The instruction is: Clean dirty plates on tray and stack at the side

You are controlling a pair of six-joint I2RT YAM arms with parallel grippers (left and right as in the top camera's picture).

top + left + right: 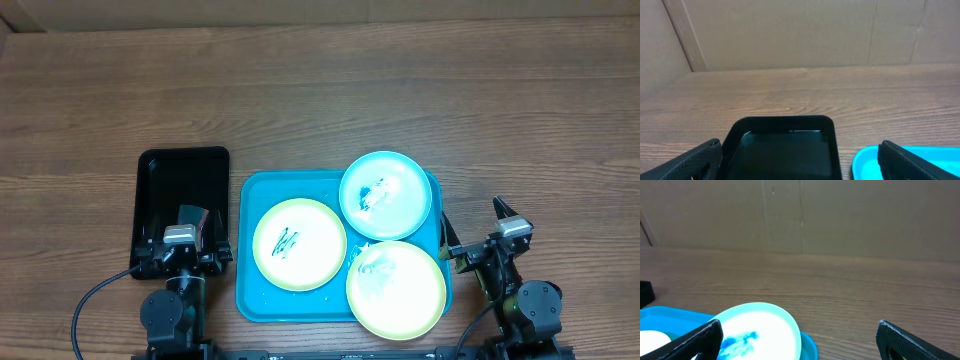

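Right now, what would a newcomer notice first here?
The bright blue tray, front and centre, holds three scribbled plates: yellow at left, blue behind, yellow at front right. A black tray lies left of it, under the open left gripper; the right gripper sits open beside the blue tray.

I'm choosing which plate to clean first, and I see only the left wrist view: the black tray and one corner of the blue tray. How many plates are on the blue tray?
Observer: Three on the turquoise tray: a yellow-green left plate, a blue plate at the far right, and a yellow-green near-right plate.
Operator: Which are dirty?
Observer: All three show marks; the left plate's dark green scribble is clearest.
Operator: Where's the right pincer?
Observer: The right pincer is open, empty, just right of the tray.
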